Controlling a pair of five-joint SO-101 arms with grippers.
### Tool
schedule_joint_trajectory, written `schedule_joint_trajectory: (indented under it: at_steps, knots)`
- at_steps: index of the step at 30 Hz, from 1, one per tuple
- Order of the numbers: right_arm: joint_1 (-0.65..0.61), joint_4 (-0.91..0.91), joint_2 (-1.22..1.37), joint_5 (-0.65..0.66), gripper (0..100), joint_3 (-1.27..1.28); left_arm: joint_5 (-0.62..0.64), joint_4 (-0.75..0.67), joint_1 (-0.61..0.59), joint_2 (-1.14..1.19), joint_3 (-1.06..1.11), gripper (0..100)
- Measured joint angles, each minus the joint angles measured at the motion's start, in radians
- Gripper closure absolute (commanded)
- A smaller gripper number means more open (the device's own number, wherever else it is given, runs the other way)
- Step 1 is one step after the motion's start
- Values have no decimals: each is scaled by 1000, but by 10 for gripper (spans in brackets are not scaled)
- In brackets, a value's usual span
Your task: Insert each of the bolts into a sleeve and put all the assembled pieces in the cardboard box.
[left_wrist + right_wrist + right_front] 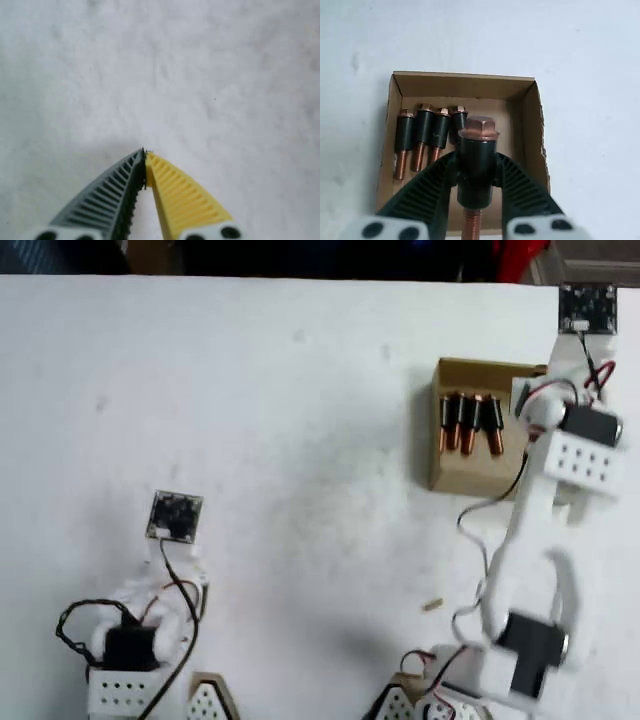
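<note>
Right claw: the right claw (476, 161) is clamping the black sleeve of a held piece (478, 131), its jaws spread just wide enough for it, and the copper bolt is poking out at both ends.
Cardboard box: the cardboard box (465, 85) is lying open beneath the held piece, which seems to be hanging above the box floor.
Finished pieces: four finished pieces (427, 135) are lying side by side along one side wall of the box.
Left claw: the left claw (145, 156) is pressing its grey and yellow tips together, gripping nothing, over bare desk (210, 75).
Box from the high view: it is sitting near the desk's far right corner, and the right arm (540, 500) is hanging over its right wall.
Left arm: the left arm (130, 650) is sitting folded at the desk's near edge, towards the left.
Tan scrap: a tan scrap (432, 605) is lying between the box and the near edge; I cannot tell what it is.
Progress: four pieces are resting in the box and a fifth is hanging over it, so the job is looking nearly done. Lowering and releasing that fifth piece is what is remaining.
</note>
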Motion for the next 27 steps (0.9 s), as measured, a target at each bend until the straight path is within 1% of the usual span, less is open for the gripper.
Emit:
schedule_joint_trajectory:
  at_steps: [5, 13, 24, 27]
  knots:
    - [6, 0, 259, 34, 983, -184, 0, 0, 0, 0, 0, 976]
    - [23, 0, 586, 35, 983, -431, 0, 0, 0, 0, 0, 976]
    - [21, 0, 876, 38, 982, -667, 0, 0, 0, 0, 0, 976]
    - [21, 0, 921, 44, 938, -698, 0, 0, 0, 0, 0, 976]
